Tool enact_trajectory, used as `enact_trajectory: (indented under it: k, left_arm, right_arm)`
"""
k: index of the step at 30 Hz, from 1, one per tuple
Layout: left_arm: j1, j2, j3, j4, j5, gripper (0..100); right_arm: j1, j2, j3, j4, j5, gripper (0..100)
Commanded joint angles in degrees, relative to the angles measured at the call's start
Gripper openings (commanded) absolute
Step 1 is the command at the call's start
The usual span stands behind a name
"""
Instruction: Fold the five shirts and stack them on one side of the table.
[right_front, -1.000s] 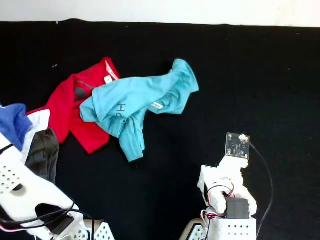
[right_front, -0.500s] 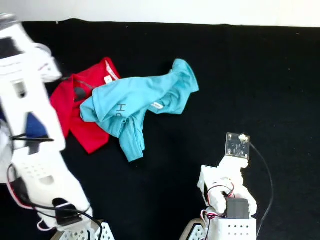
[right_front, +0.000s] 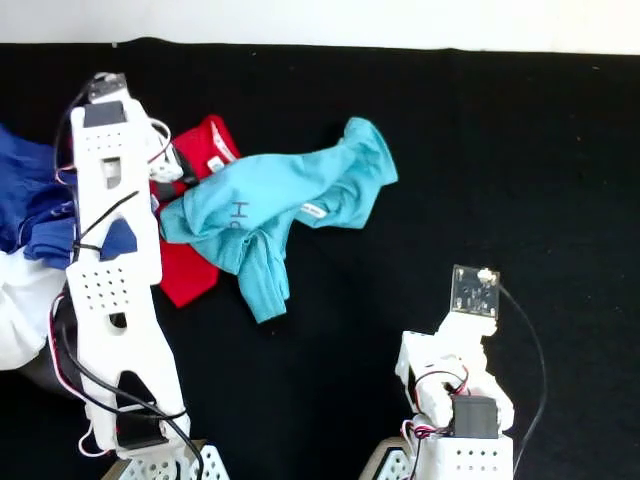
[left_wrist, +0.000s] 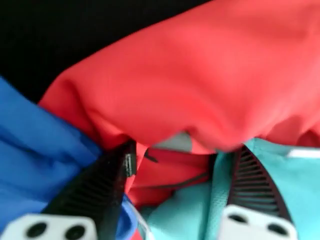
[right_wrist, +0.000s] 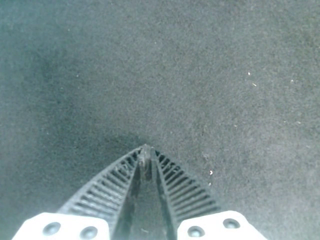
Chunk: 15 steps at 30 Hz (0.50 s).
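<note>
Five shirts: red shirt (right_front: 186, 276), teal shirt (right_front: 270, 195), blue shirt (right_front: 30, 195), white shirt (right_front: 20, 300), dark grey shirt.

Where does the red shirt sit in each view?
High view: red shirt left of centre, partly under the teal shirt.
Left wrist view: red shirt ahead of the open left hand.
Right wrist view: black table beneath the right hand.
Shared landmark: the teal shirt.
</note>
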Motion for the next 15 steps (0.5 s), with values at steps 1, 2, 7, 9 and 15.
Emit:
enact_trajectory:
  k: [1, 2, 7, 9, 15]
  left_arm:
    - [-3.7, 0.0, -0.3, -3.2, 0.4, 29]
    - [-5.0, 0.0, -0.3, -3.8, 0.4, 29]
    - [-10.7, 0.0, -2.0, -3.9, 0.5, 2]
    - [-13.0, 0.0, -3.8, -2.8, 0.5, 3]
    - [-23.4, 0.0, -17.5, 3.3, 0.4, 1]
  right_arm:
    - [-0.6, -0.4, 8.0, 0.3, 0.6, 1.2]
    - [-0.6, -0.4, 8.0, 0.3, 0.6, 1.2]
    - [-0.6, -0.4, 8.0, 0.3, 0.6, 1.2]
    - [-0.6, -0.4, 8.0, 0.3, 0.6, 1.2]
    - [-0.6, -0.4, 8.0, 0.3, 0.6, 1.2]
